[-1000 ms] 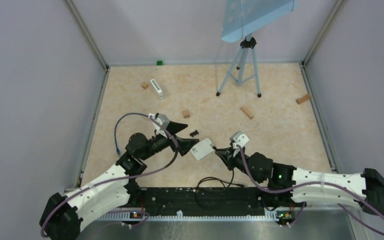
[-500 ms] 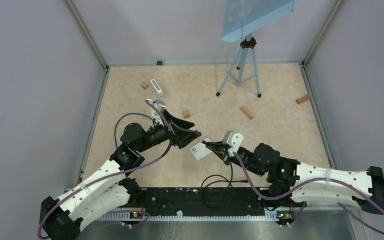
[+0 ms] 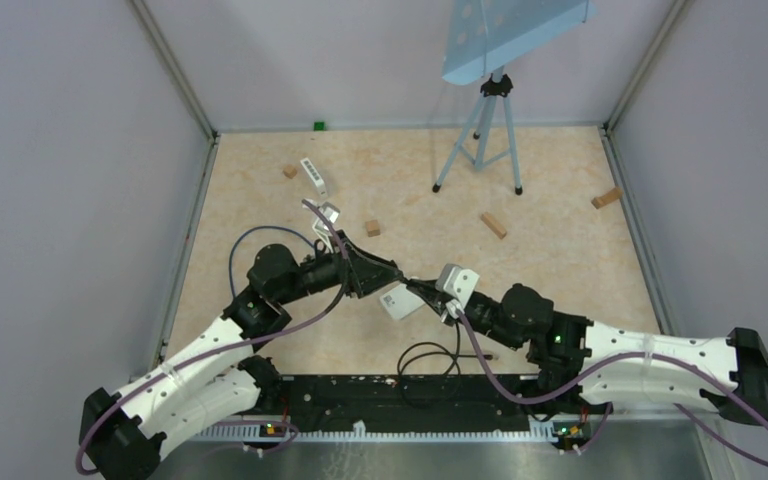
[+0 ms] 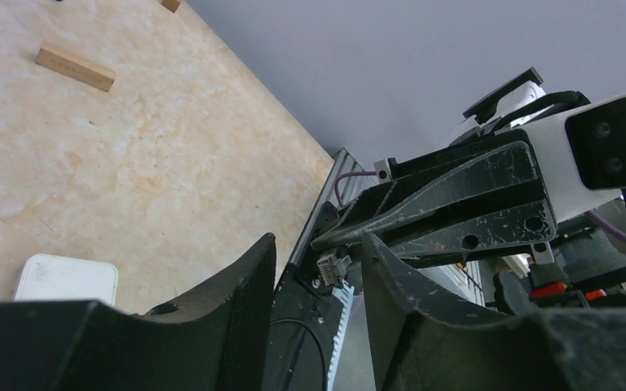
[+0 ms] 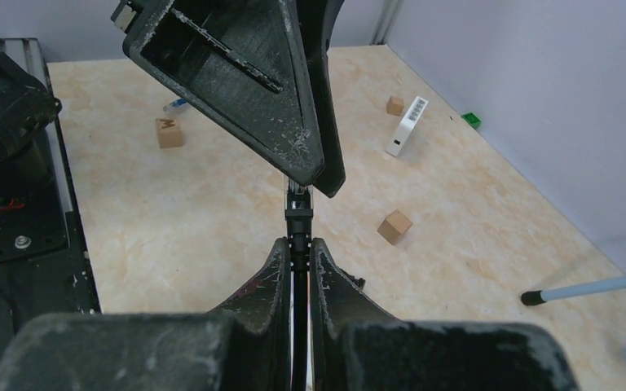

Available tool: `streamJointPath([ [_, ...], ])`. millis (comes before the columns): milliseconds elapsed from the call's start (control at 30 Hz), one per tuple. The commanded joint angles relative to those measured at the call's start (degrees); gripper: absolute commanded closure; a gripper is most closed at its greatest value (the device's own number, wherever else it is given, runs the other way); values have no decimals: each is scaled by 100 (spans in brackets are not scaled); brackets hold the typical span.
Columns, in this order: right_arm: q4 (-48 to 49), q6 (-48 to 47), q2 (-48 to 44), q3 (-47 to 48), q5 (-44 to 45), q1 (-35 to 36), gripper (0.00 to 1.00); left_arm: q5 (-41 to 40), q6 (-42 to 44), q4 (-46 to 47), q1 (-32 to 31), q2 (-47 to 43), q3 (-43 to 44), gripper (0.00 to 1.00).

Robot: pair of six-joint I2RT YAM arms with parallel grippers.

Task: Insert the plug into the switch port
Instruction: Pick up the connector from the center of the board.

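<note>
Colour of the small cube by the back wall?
Cube is green; top external view shows it best.

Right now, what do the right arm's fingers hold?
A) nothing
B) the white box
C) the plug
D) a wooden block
C: in the right wrist view the right fingers are shut on the plug, which sticks out past their tips.

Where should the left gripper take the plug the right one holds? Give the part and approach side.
Grip the plug by its short free tip, the only part poking past the pinched fingertips of the right gripper. Come head-on, opposite that gripper, so the open fingers of the left gripper close on either side, as lined up now.
</note>
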Motion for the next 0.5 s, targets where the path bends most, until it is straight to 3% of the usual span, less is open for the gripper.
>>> streamJointPath([
  [0, 437, -82, 81, 203, 109, -39, 100, 226, -107, 187, -57, -53, -52, 54],
  [400, 604, -156, 210, 196, 307, -33, 100, 493, -29, 226, -122, -16, -94, 100],
  [467, 567, -57, 190, 217, 256, -31, 96, 491, 15, 215, -128, -32, -114, 100],
])
